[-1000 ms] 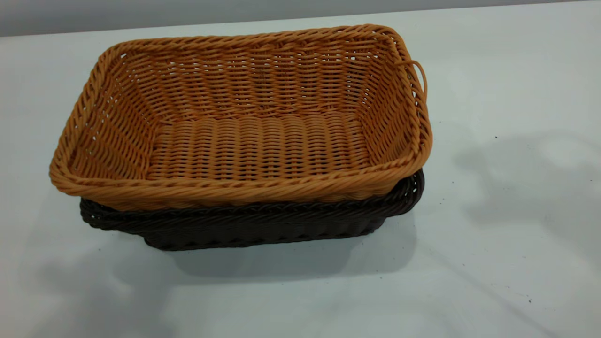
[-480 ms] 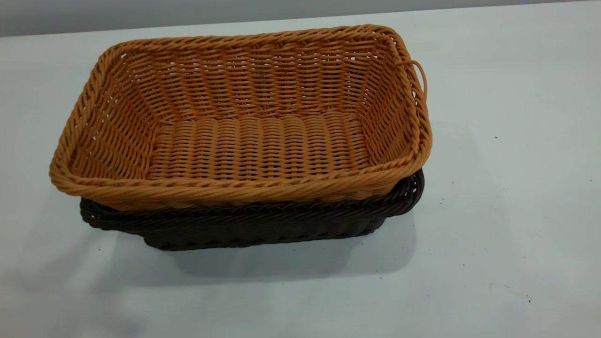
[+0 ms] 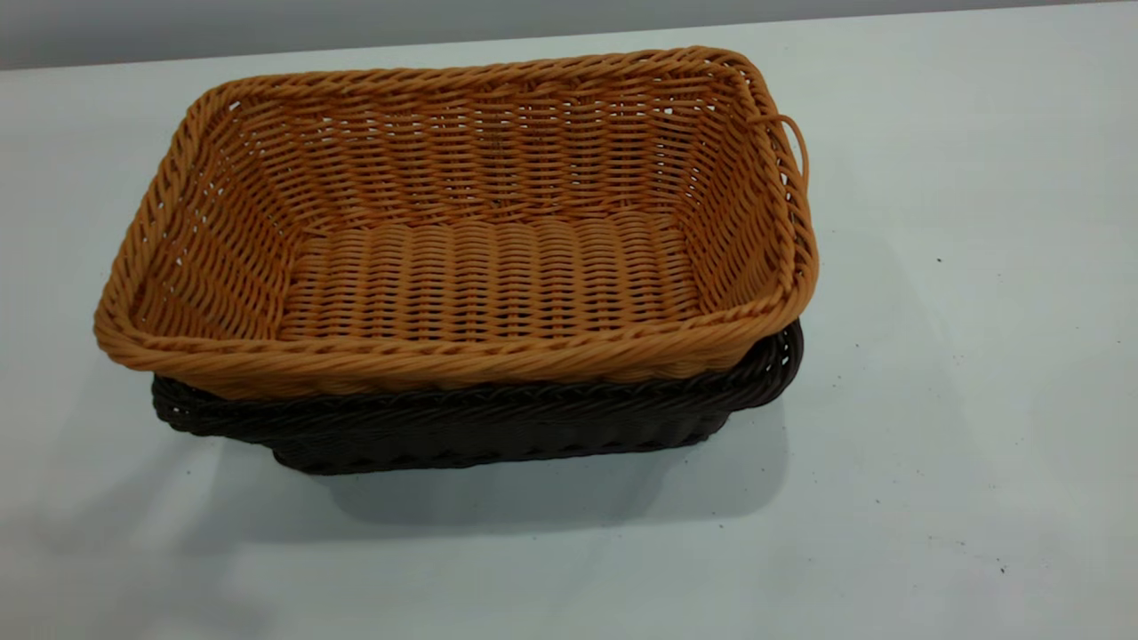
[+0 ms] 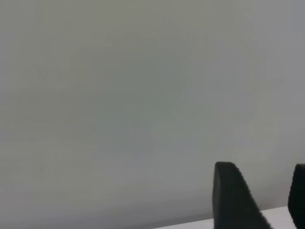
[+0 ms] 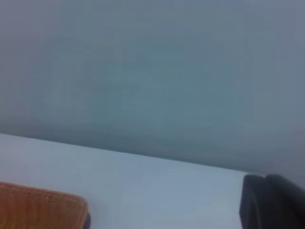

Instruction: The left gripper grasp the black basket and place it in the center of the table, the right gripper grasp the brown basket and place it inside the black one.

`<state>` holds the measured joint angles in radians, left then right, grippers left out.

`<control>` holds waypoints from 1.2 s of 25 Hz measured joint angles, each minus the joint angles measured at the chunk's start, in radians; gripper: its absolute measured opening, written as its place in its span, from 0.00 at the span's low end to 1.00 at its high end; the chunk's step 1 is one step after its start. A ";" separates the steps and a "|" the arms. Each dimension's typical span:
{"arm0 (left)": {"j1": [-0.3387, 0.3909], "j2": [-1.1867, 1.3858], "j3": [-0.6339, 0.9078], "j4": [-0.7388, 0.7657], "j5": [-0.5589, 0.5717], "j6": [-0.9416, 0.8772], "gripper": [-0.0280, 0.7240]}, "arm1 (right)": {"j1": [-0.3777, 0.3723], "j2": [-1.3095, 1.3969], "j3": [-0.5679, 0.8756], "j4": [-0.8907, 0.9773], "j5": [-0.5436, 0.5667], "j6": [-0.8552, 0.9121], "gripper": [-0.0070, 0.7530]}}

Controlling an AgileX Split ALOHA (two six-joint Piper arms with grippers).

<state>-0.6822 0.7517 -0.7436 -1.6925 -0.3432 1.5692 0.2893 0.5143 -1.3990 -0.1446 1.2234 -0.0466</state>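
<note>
The brown basket (image 3: 462, 231), orange-tan wicker, sits nested inside the black basket (image 3: 498, 427) near the middle of the white table (image 3: 960, 356). Only the black basket's rim and front wall show beneath it. Neither gripper appears in the exterior view. In the left wrist view my left gripper (image 4: 264, 200) is open, with nothing between its dark fingers (image 4: 231, 198), and it faces a grey wall above the table's edge. In the right wrist view my right gripper (image 5: 271, 202) shows only as a dark block, away from a corner of the brown basket (image 5: 43, 210).
A small wicker loop handle (image 3: 796, 142) sticks out at the brown basket's right end. Bare table lies on all sides of the baskets, with a grey wall (image 3: 267, 27) behind the far edge.
The baskets have not moved. A broad shadow that lay on the table at the right one second ago has gone, and the shadow at the lower left has faded.
</note>
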 joint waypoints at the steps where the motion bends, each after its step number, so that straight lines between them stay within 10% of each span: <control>1: 0.000 0.001 0.000 0.000 -0.007 0.000 0.38 | 0.000 -0.021 0.023 0.010 0.000 0.000 0.02; 21: 0.000 0.001 0.001 -0.034 -0.008 0.001 0.34 | -0.362 -0.449 0.663 0.248 -0.092 -0.088 0.02; 30: 0.000 0.001 0.052 -0.030 -0.013 0.001 0.34 | -0.372 -0.515 0.870 0.236 -0.159 -0.033 0.02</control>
<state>-0.6822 0.7524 -0.6913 -1.7223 -0.3563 1.5701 -0.0831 -0.0011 -0.5285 0.0915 1.0647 -0.0794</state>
